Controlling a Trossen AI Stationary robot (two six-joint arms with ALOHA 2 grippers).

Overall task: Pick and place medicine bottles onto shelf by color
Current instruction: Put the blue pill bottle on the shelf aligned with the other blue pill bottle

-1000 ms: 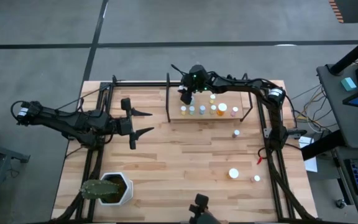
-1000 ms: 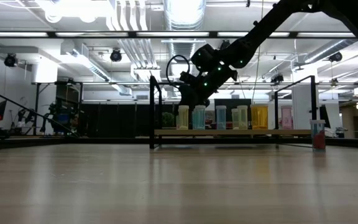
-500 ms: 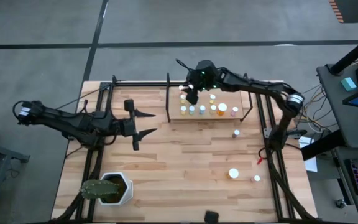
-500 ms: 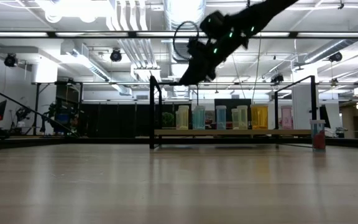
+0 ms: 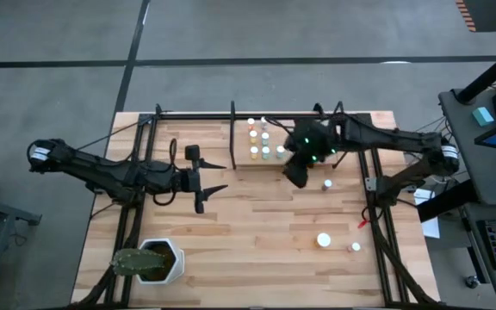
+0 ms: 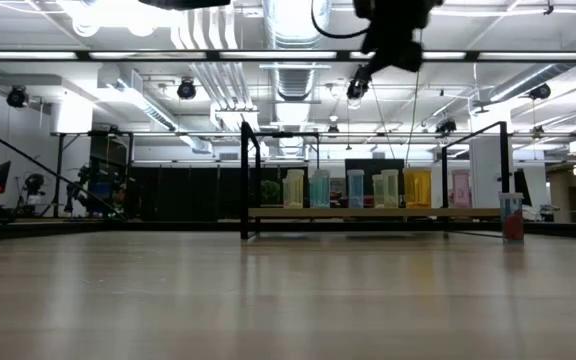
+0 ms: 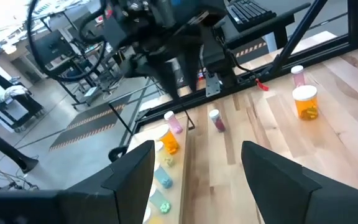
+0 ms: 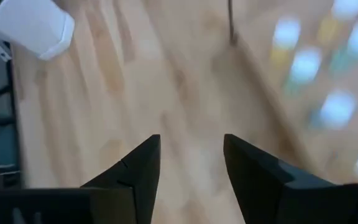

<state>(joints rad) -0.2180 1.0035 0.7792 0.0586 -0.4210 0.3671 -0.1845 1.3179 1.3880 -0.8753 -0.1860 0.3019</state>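
Note:
The light-wood shelf with black bars stands at the table's far middle. Several small bottles, yellowish, teal, orange and pink, stand on it in rows; they also show in the low view. On the table stand a pink bottle, a wide white-topped orange bottle and a small pink bottle. My right gripper is open and empty, high above the shelf's near edge. My left gripper is open and empty, left of the shelf, pointing toward it.
A white hexagonal plant pot stands at the table's near left corner. Black frame bars run along both sides of the table. Bare wood lies between the shelf and the near edge. My right arm shows in the left wrist view.
My right gripper has risen from the shelf's far left part and gone toward the table's right and near side; it now hangs high over the shelf's near edge. My left gripper has gone a little toward the table's right edge, still open.

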